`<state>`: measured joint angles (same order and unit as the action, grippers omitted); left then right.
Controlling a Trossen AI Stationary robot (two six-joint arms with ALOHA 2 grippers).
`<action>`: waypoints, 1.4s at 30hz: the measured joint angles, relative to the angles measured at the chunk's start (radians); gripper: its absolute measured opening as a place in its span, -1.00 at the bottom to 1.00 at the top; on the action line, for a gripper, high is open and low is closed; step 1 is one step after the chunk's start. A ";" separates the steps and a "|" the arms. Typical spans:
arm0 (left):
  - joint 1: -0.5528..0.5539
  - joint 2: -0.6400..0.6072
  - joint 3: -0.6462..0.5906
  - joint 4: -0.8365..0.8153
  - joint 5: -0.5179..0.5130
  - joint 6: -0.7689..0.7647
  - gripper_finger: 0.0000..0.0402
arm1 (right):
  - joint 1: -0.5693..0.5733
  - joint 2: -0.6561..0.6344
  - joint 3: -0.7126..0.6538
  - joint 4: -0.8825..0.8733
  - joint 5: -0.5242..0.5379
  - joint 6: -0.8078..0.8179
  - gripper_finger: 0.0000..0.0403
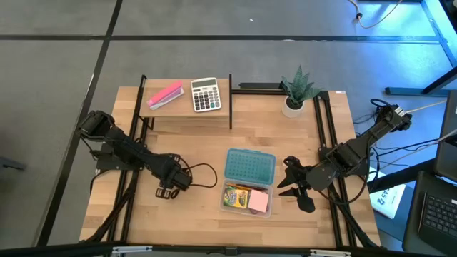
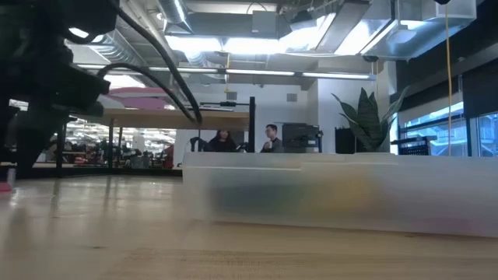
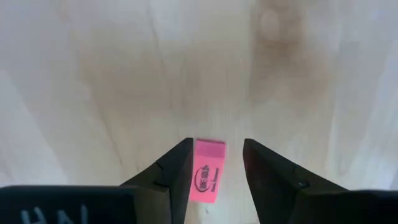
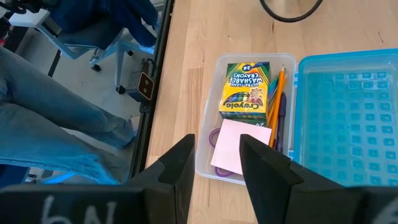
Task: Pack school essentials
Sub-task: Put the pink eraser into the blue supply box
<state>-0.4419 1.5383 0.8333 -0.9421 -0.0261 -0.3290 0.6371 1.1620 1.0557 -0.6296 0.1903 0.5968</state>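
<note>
Straddling the pink eraser (image 3: 209,178), the left hand (image 3: 214,163) hangs released at lower left of the surface (image 1: 207,150); eraser's long axis runs parallel to both fingers.

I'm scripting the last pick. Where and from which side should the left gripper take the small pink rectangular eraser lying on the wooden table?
Grip the small pink rectangular eraser across its two long sides, coming straight down from above. It lies flat on the wooden table, lengthwise between the open left gripper's fingers, nothing crowding it.
</note>
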 joint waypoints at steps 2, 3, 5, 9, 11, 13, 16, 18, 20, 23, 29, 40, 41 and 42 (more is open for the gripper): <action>0.005 0.000 0.000 -0.018 0.003 -0.010 -0.33 | 0.000 0.000 0.000 0.000 0.000 0.000 -0.36; 0.006 0.000 0.000 -0.030 0.006 -0.009 -0.33 | 0.000 0.000 0.000 0.000 0.000 0.000 -0.36; 0.005 0.000 0.000 -0.043 0.005 -0.009 -0.33 | 0.000 0.000 0.000 0.000 0.000 0.000 -0.36; 0.005 -0.001 -0.021 -0.042 0.013 -0.005 -0.33 | 0.000 0.000 0.000 0.000 0.000 0.000 -0.36; 0.002 -0.001 -0.039 -0.037 0.014 -0.007 -0.33 | 0.000 0.000 0.000 0.000 0.000 0.000 -0.36; 0.000 -0.002 -0.057 -0.037 0.017 -0.007 -0.33 | 0.000 0.000 0.000 0.000 0.000 0.000 -0.36; 0.000 -0.002 -0.077 -0.037 0.020 -0.003 -0.33 | 0.000 0.000 0.000 0.000 0.000 0.000 -0.36; 0.000 -0.002 -0.083 -0.035 0.020 0.004 -0.33 | 0.000 0.000 0.000 0.000 0.000 0.000 -0.36; 0.000 -0.002 -0.083 -0.033 0.020 0.008 -0.33 | 0.000 0.000 0.000 0.000 0.000 0.000 -0.36; 0.000 -0.002 -0.083 -0.022 0.020 0.009 -0.33 | 0.000 0.000 0.000 0.000 0.000 0.000 -0.36; 0.000 -0.002 -0.083 0.005 0.008 0.029 -0.33 | 0.000 0.000 0.000 0.000 0.000 0.000 -0.36; 0.001 -0.007 -0.121 0.045 0.032 0.025 -0.33 | 0.000 0.000 0.000 0.000 0.000 0.000 -0.36; 0.001 -0.007 -0.121 0.046 0.032 0.025 -0.33 | 0.000 0.000 0.000 0.000 0.000 0.000 -0.36; 0.001 -0.007 -0.121 0.047 0.032 0.025 -0.33 | 0.000 0.000 0.000 0.000 0.000 0.000 -0.36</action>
<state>-0.4411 1.5314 0.7120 -0.8946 0.0055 -0.3038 0.6370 1.1618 1.0557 -0.6296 0.1905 0.5968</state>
